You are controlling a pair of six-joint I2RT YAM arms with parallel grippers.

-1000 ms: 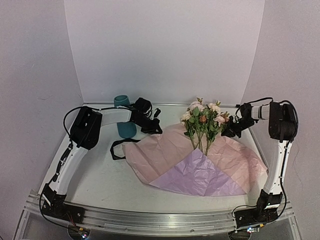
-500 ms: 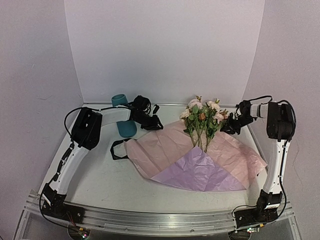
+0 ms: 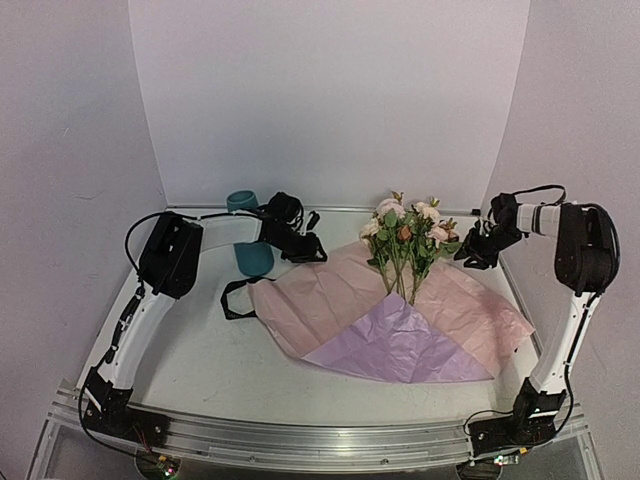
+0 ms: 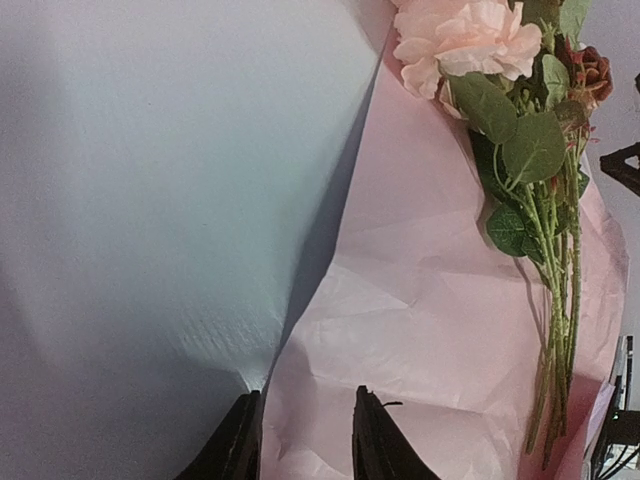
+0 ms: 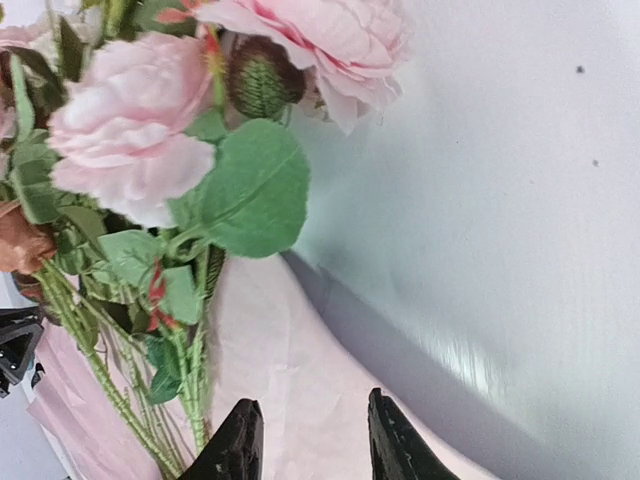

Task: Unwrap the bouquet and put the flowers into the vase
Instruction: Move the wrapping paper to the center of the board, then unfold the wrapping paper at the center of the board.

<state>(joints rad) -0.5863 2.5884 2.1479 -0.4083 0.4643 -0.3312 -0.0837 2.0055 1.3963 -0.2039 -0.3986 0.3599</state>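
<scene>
The bouquet lies unwrapped. The flowers point(image 3: 405, 245), pink, cream and rust roses on green stems, rest on the spread pink-and-lilac paper point(image 3: 390, 325). The teal vase point(image 3: 254, 260) stands at the back left, its middle hidden behind my left arm. My left gripper point(image 3: 318, 252) hovers open at the paper's left corner, and its wrist view shows the paper point(image 4: 440, 300) under the parted jaws point(image 4: 305, 430), with the flowers point(image 4: 540, 190) to the right. My right gripper point(image 3: 468, 255) is open just right of the blooms. Its jaws point(image 5: 312, 425) stand over the paper point(image 5: 280, 370), beside the flowers point(image 5: 130, 150).
A black ribbon point(image 3: 235, 295) lies loose on the table left of the paper. White walls close in at the back and on both sides. The table's metal front rail point(image 3: 320, 440) runs between the arm bases.
Both grippers have gone from shut to open, letting go of the paper. The right arm has drawn back to the right, away from the blooms. The paper lies a little flatter.
</scene>
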